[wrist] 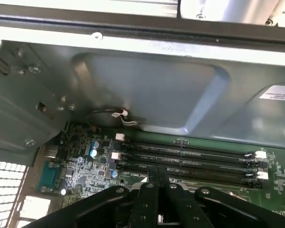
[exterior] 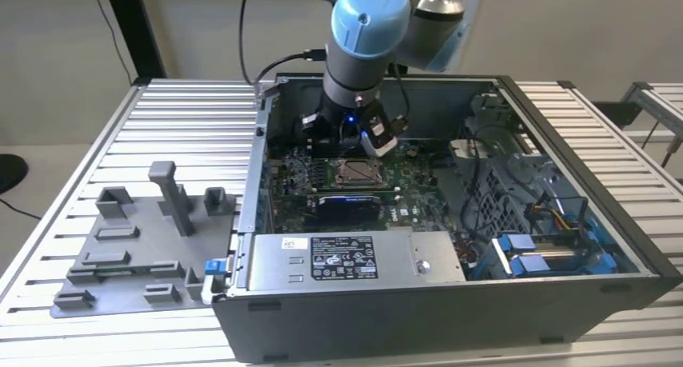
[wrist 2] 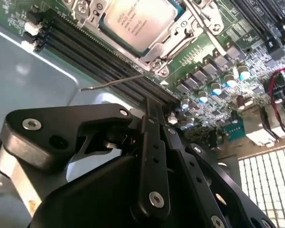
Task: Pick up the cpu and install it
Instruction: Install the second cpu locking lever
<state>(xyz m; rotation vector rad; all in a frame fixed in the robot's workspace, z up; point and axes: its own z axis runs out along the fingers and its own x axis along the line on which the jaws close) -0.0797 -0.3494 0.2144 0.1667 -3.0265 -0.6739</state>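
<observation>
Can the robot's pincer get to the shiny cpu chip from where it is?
Probably yes. The cpu sits in its socket, metal top uncovered, and the pincer hangs just above the motherboard with only a thin wire lever between them.

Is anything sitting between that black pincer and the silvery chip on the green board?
One thing does. In the second wrist view the cpu already lies in its socket frame, and the pincer, fingers together and empty, hangs apart from it over the dark memory slots. A thin wire lever runs between them, raised off the board.
</observation>
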